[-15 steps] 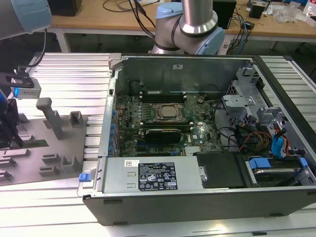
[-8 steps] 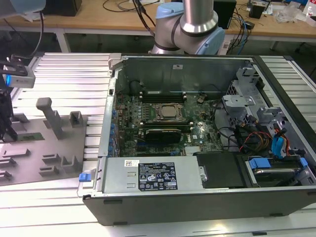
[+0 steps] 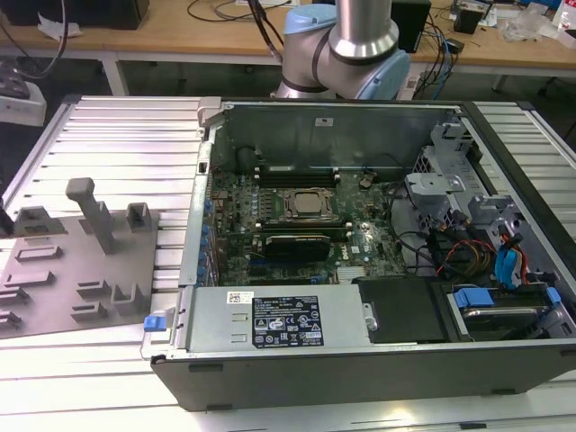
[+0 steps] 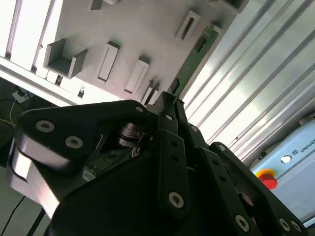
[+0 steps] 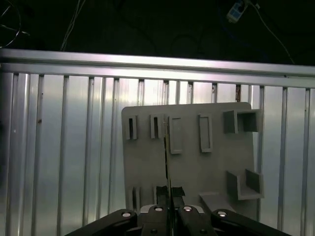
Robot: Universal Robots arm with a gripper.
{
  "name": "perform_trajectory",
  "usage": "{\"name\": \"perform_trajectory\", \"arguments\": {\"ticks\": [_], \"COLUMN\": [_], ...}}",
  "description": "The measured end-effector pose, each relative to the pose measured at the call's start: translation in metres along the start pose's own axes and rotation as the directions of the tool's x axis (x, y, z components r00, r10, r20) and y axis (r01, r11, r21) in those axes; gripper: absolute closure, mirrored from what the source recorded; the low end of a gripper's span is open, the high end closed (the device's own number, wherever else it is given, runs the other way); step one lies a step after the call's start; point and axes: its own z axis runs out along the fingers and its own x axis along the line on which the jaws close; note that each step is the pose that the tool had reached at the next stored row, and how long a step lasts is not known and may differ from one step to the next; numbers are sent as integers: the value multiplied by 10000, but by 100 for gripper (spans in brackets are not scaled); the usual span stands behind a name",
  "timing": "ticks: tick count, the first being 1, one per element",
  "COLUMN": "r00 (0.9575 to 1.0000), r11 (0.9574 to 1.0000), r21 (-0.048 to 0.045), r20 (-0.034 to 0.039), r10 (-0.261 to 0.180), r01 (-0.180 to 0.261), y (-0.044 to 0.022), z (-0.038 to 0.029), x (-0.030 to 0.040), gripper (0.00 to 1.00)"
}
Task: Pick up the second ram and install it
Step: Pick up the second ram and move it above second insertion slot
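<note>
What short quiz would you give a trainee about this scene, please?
1. True or false: the hand is shut on the second ram.
2. In the first wrist view, the held stick points towards: A) the grey holder plate; B) a keyboard; C) a coiled hose.
3. What colour is the ram's board in the second wrist view?
Key: 1 true; 2 A; 3 green.

second ram (image 4: 191,64), long thin flat green board, dark chips, pinched near its middle between the jaws
</note>
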Motion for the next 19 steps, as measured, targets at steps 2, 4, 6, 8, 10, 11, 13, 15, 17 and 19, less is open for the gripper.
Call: {"name": "perform_trajectory", "arguments": {"ticks": [2, 4, 6, 8, 10, 11, 13, 15, 17, 19], "r00": [10000, 10000, 10000, 10000, 10000, 10000, 10000, 10000, 10000, 10000], "r11": [10000, 10000, 10000, 10000, 10000, 10000, 10000, 10000, 10000, 10000], "r21": [-1, -1, -1, -1, -1, -2, -2, -2, 1, -1], "r20": [0, 0, 0, 1, 1, 0, 0, 0, 5, 5], "r10": [1, 1, 1, 0, 1, 0, 0, 0, 1, 1], "r01": [-1, -1, -1, 0, -1, 0, 0, 0, -1, -1], "y": [3, 6, 7, 9, 11, 13, 15, 18, 18, 18], "z": [-125, -223, -292, -379, -439, -502, -594, -665, -681, -683], "x": [-10, -18, -24, -30, -35, -39, -44, -46, -47, -47], "gripper": [86, 86, 86, 86, 86, 86, 86, 86, 86, 86]}}
